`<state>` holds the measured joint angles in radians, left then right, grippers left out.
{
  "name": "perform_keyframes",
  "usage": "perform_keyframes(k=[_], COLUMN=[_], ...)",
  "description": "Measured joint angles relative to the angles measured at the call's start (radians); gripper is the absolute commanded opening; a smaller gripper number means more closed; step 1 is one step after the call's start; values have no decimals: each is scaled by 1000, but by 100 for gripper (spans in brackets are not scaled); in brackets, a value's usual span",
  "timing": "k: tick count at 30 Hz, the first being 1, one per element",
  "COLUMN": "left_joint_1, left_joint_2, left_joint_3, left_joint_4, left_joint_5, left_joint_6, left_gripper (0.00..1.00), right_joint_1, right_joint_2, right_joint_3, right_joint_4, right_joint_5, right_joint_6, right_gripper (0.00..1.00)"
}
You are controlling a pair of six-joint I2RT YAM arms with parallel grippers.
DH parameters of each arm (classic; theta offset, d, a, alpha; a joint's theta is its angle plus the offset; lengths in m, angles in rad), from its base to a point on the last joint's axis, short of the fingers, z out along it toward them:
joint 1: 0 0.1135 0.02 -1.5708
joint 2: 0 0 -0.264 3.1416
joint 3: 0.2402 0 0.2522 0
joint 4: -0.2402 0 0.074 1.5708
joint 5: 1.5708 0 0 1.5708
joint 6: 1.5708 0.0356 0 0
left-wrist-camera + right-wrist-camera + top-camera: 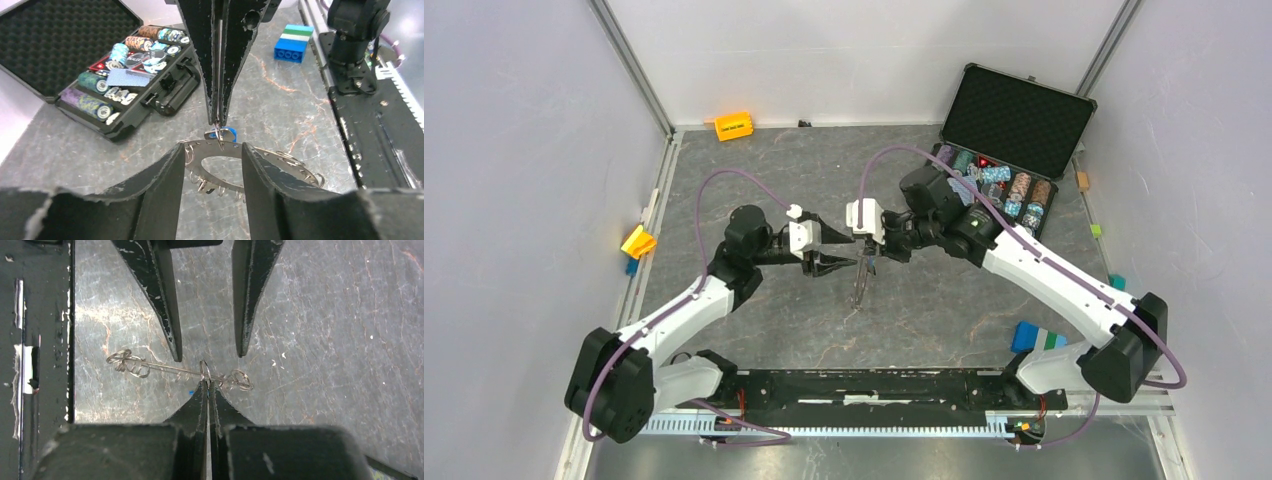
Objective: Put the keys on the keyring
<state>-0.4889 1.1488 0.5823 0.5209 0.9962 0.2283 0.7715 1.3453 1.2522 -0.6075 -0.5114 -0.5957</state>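
The keyring [280,157] is a flat grey metal hoop with small wire rings along its rim, held above the table. In the top view the keyring [860,288] hangs below the two grippers where they meet. My right gripper [218,127] comes down from above, shut on a small wire ring at the hoop's far rim. In the right wrist view the right gripper [206,384] pinches a small wire loop on the keyring [165,367], seen edge-on. My left gripper [212,150] stands open, both fingers on one side of the hoop, not clamping it.
An open black case of poker chips [1009,150] stands at the back right. A blue and green block [1036,337] lies near the right arm's base. An orange block [733,126] and a yellow one [638,242] sit by the back and left walls. The black base rail [864,388] runs along the near edge.
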Motion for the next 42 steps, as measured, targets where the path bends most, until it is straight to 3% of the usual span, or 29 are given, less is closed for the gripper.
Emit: perform_keyframes(k=[2,6,16,22,31,35,39,42], left_joint_1=[0,0,0,0,0,11,37,49], left_joint_2=[-14,-19,-19,-26,10,18,18,13], left_joint_3=[33,72,72,16,-87,-112,-120,-119], left_joint_4=[-98,-246,-364,-227,103,175,192,134], left_joint_5=[-3,-19,-25,-26,-25,-25,-25,-26], left_joint_6=[95,265,416,401,243,218,201,220], left_gripper=[65,68,56,48,37,37,45,54], right_joint_1=[11,39,132,153,158,157,124,26], right_joint_2=[19,66,165,191,189,170,103,28], right_joint_3=[39,119,253,280,267,226,119,5], right_joint_4=[-42,-124,-240,-256,-232,-196,-130,-75], right_joint_5=[30,97,290,365,379,373,328,249], right_joint_6=[-14,-33,-57,-61,-60,-56,-45,-29], right_gripper=[0,0,0,0,0,0,0,14])
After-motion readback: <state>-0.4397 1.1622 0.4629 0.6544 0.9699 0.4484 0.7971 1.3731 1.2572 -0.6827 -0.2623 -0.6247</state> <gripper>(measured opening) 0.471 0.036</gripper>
